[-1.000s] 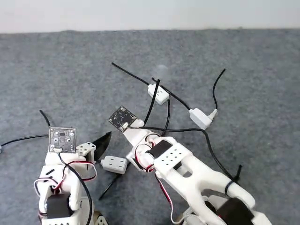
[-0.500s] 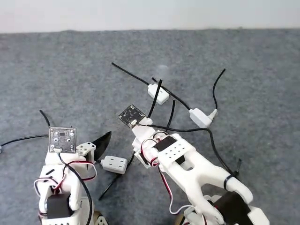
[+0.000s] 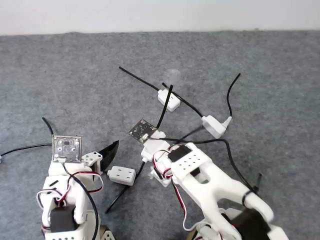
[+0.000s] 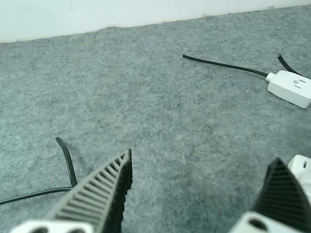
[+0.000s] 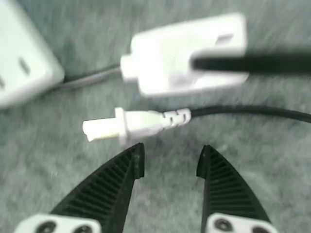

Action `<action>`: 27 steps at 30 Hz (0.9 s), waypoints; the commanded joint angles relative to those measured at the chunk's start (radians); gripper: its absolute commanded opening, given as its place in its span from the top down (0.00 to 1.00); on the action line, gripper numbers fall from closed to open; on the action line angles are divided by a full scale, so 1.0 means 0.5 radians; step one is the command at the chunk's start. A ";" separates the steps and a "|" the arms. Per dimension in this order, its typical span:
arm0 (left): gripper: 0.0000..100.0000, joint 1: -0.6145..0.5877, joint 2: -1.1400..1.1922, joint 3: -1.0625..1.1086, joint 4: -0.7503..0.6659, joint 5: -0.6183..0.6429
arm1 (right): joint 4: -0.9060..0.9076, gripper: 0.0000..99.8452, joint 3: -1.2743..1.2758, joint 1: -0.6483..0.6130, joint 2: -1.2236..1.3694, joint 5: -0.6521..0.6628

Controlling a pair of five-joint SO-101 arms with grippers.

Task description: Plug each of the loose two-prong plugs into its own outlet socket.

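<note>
High view: near socket (image 3: pixel 122 175) lies just beside left arm (image 3: pixel 65 192).
Left wrist view: left gripper (image 4: pixel 202 158) spread wide, empty; far socket (image 4: pixel 290 88) well ahead.
Right wrist view: right gripper (image 5: pixel 173 147) part-open, plug (image 5: pixel 131 125) just past tips, untouched; black cable (image 5: pixel 248 63) crosses white block (image 5: pixel 180 53) behind.

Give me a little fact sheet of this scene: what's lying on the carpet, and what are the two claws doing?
surface: grey carpet
left gripper: open, holding nothing
right gripper: open, close to the plug, not touching it
plug: white, on a black cord, lying loose on the carpet
socket block: white, lying between the two arms
</note>
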 commanded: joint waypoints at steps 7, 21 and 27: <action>0.59 -0.012 -0.025 -0.014 -0.064 0.015 | 0.133 0.81 0.009 -0.026 -0.416 0.052; 0.59 -0.012 -0.025 -0.005 -0.086 0.015 | 0.324 0.81 0.071 -0.118 -0.410 0.786; 0.59 -0.012 -0.025 -0.005 -0.089 0.015 | 0.603 0.81 0.071 -0.054 -0.413 1.445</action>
